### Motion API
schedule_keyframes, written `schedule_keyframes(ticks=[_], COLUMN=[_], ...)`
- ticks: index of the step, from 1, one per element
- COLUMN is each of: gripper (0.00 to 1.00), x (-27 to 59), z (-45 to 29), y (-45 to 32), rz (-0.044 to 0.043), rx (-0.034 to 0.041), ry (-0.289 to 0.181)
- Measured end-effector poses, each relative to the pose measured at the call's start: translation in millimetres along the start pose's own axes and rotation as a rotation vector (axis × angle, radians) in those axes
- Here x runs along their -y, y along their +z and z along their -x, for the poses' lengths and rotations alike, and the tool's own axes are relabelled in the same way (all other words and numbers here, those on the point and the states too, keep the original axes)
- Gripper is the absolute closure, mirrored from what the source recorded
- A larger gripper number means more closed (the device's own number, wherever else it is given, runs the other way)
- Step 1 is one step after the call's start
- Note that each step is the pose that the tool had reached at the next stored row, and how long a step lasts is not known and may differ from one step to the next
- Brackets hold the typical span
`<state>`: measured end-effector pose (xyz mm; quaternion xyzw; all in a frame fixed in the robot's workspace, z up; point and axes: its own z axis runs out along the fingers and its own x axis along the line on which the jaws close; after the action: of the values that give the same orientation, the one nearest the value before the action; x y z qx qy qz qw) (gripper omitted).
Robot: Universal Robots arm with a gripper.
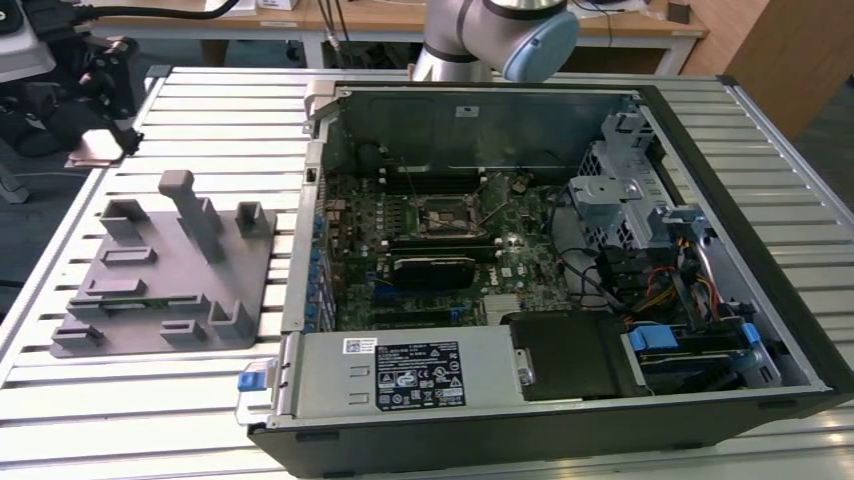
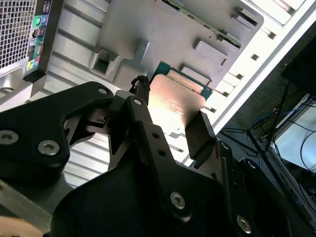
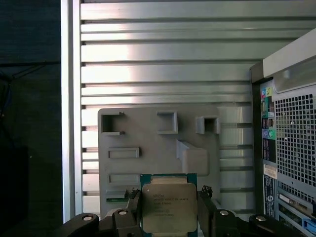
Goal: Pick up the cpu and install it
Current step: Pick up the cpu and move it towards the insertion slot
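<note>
The cpu [image 3: 169,207] is a flat square chip with a pale metal top and a green rim. It sits between my gripper's [image 3: 169,213] two black fingers, which are shut on its opposite edges. The second wrist view shows the cpu [image 2: 175,103] clamped the same way by the gripper [image 2: 170,118], above the table slats and near the grey tray [image 2: 163,29]. In the exterior view the gripper [image 1: 107,125] hangs at the table's far corner on the exterior view's left, with the pale cpu [image 1: 96,150] at its tip. The motherboard's socket [image 1: 441,215] lies open inside the computer case [image 1: 747,200].
A grey plastic tray [image 1: 174,270] with upright posts lies on the slatted table [image 1: 227,100], between the gripper and the case. The case's perforated rear panel [image 3: 294,143] shows in the first wrist view. Inside the case are a drive cage [image 1: 627,190], cables and a power supply [image 1: 400,375].
</note>
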<state>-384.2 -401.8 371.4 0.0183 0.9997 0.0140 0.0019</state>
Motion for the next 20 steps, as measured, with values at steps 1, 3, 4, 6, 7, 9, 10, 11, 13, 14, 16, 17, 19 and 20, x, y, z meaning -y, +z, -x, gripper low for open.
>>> schedule_keyframes(ticks=[1,3,4,6,7,9,10,11,13,14,16,17,19,20], gripper=[0.46,0.46,0.46,0.46,0.46,0.46,0.46,0.46,0.46,0.46,0.46,0.46,0.46,0.46], x=[0.0,-0.1,-0.1,-0.2,-0.2,-0.3,-0.3,-0.4,-0.4,-0.5,-0.6,-0.6,-0.7,-0.7], z=[0.9,2.7,3.6,5.4,6.4,8.2,9.2,10.2,12.2,13.2,15.3,16.3,18.6,19.7], y=[0.0,0.0,0.0,0.0,0.1,0.1,0.1,0.1,0.1,0.1,0.2,0.2,0.2,0.2], rz=[0.0,0.0,0.0,0.0,0.0,0.0001,0.0,0.0,0.0,0.0,0.0001,0.0,0.0,0.0], rx=[0.0,0.0,0.0,0.0,-0.0001,0.0,0.0,-0.0001,0.0,-0.0001,0.0,-0.0001,0.0,0.0], ry=[0.0,0.0,0.0,0.0,0.0,0.0,0.0,0.0,0.0,0.0,0.0,0.0,0.0,0.0])
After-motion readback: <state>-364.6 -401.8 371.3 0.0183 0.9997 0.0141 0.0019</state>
